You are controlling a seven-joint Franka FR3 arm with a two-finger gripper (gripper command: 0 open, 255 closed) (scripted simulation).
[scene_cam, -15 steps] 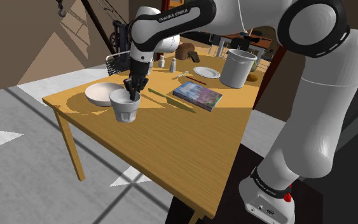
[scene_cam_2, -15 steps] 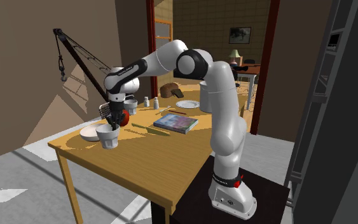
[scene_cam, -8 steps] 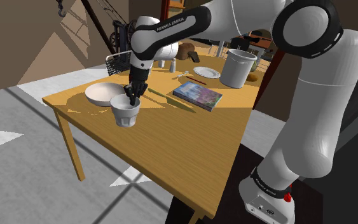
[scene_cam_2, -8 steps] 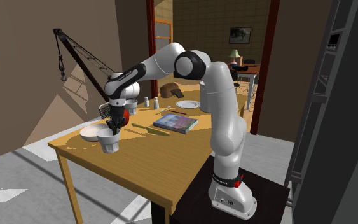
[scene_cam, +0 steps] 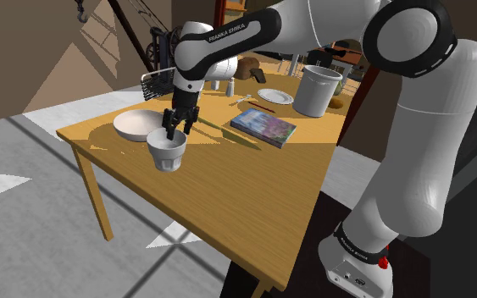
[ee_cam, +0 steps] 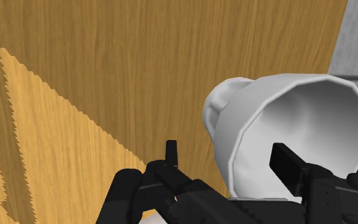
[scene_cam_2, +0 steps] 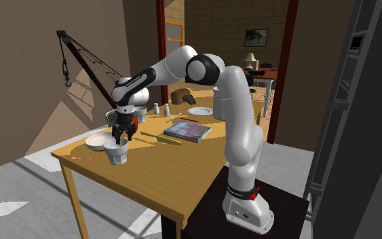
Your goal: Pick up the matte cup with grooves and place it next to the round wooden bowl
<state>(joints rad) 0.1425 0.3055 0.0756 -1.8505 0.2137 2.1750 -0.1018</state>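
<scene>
A white grooved cup stands upright on the wooden table, right beside a shallow round white bowl. My black gripper hangs just over the cup's rim with its fingers spread, open. In the wrist view the cup sits at the gripper: one finger is over the cup's inside, the other is outside the wall over the table. Neither finger clasps the wall.
A colourful book lies past the cup, with a white plate and a tall white pot beyond. A dark brush, small shakers and a brown loaf crowd the far end. The table's corner is close to the left of the bowl.
The gripper lowered the cup onto the table beside the bowl, then its fingers spread and let go of the rim. The cup now stands on its own.
</scene>
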